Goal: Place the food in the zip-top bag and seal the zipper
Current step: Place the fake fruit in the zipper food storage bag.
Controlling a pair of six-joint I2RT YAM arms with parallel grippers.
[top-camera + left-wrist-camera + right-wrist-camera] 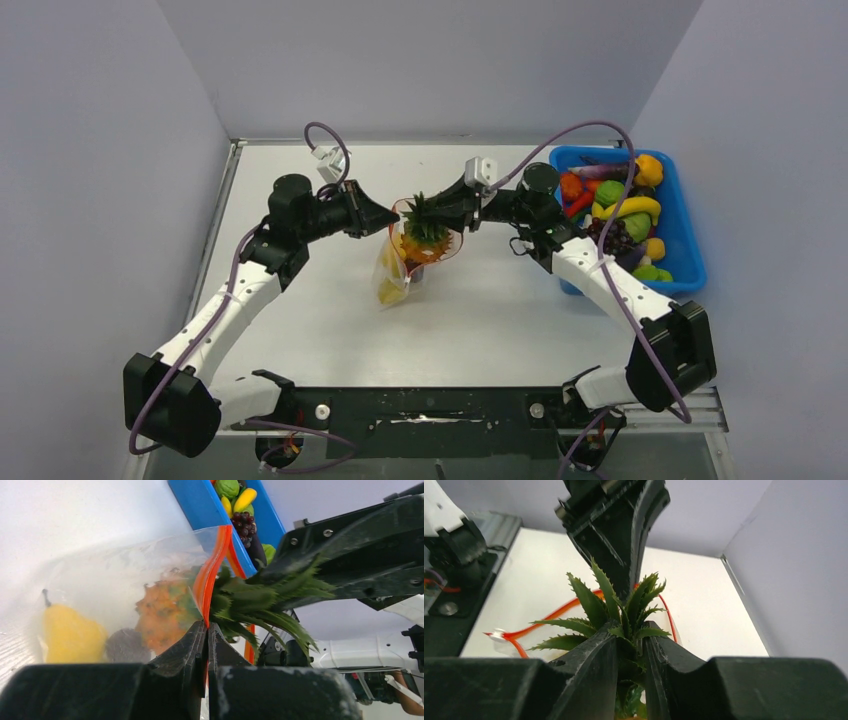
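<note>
Squarely inside right gripper [630,632], pineapple crown [594,605].

The pineapple [425,232] sits in the bag [392,282] mid-table [480,310], with the bin [688,228] to its right.

Top cam: my left hand [390,218] is pinched to a point on the left rim of the zip-top bag [386,262], right on the red zipper [456,243], which stands open in a loop. My right hand [452,212] is on the opposite side, tip at the green crown of the pineapple [425,238]. Pineapple is upright, orange body down inside the mouth, crown poking out. Yellow piece [392,291] sits low in the bag. Bag bottom rests on the desk [480,320]. Blue bin [692,235] holding the other food [625,215] is off to my right, well apart from the bag
</note>
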